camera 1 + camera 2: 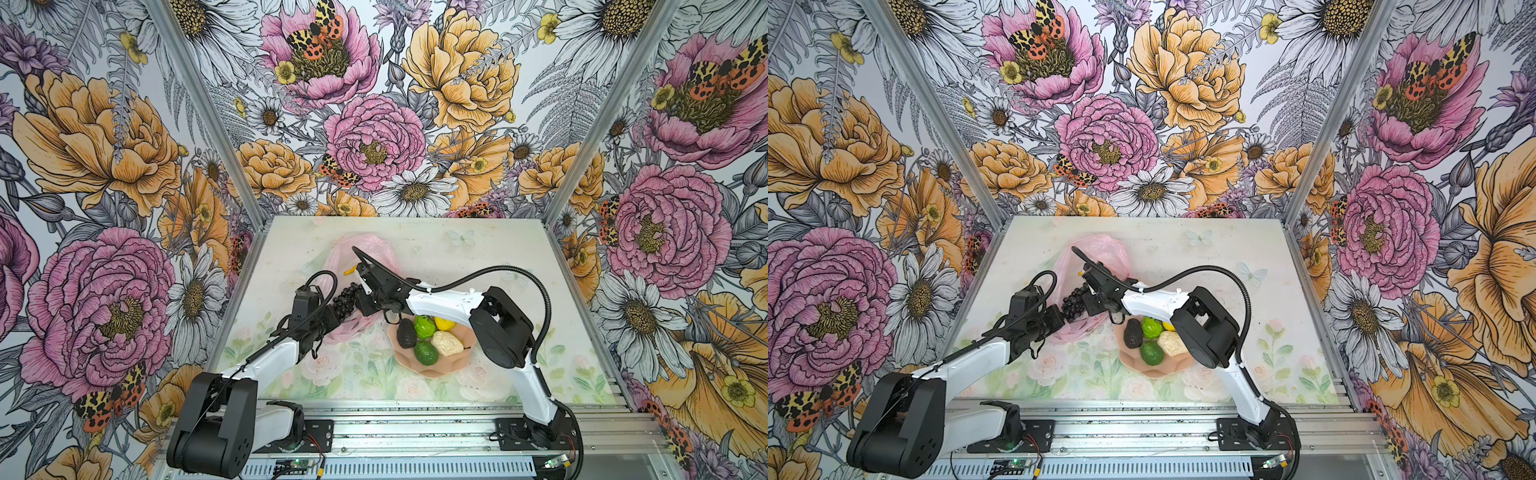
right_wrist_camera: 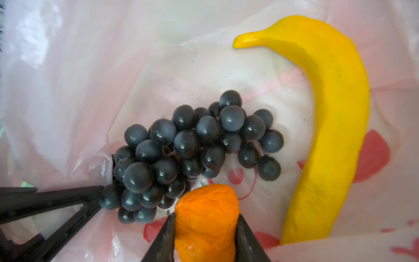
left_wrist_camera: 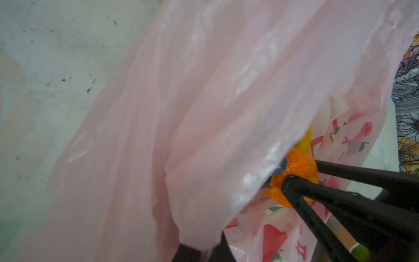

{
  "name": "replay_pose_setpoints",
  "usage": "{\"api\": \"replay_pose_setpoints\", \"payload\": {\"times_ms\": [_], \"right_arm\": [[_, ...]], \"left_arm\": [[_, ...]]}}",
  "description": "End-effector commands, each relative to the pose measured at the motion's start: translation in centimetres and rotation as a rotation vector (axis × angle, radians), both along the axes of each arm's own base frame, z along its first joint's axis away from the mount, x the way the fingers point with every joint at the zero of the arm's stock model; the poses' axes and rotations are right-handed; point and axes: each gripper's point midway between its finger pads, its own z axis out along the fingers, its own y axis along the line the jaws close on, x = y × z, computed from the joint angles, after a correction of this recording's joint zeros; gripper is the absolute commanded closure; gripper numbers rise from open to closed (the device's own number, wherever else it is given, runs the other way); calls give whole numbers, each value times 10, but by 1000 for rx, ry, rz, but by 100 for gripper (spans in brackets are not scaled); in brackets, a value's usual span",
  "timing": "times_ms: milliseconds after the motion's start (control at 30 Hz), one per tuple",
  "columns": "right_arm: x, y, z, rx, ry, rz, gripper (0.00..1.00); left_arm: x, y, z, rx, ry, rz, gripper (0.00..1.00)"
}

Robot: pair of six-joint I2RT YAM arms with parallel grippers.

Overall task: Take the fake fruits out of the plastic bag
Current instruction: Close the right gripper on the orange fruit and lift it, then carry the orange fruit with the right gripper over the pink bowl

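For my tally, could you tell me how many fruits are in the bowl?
5: black oval left, lumpy green fruit behind, lemon under the arm, cream piece right, smooth green fruit front; possibly more hidden.

Bright, even light with soft shadows; both top views bow at the edges. White glare streaks the plastic bag (image 3: 204,90) — blurred up close — and the grape bunch (image 2: 192,154) glints.

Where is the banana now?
The banana lies inside the pink bag, behind and left of the bowl; the right wrist view shows it beside the grapes.
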Motion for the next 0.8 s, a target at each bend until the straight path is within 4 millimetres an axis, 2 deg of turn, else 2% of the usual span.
{"api": "replay_pose_setpoints", "payload": {"times_ms": [0,133,267,300,433,600,767], "right_arm": [[6,5,70,194,-48,-29,68],[6,-7,99,285,-59,-63,69],[1,-29,118,379,-54,-118,69],[9,-46,123,401,-57,-164,69],[-3,-83,125,430,-42,-250,69],[-33,-128,118,445,-14,-356,71],[-63,-163,101,460,31,-447,73]], "left_arm": [[4,-3,4,20,1,-22,92],[6,-2,4,35,15,-26,93],[9,-3,5,44,-2,-38,93],[10,-3,6,46,-13,-41,93],[11,-7,3,34,-15,-58,94],[11,-9,3,33,-14,-68,93],[11,-10,2,33,-11,-73,94]]}}
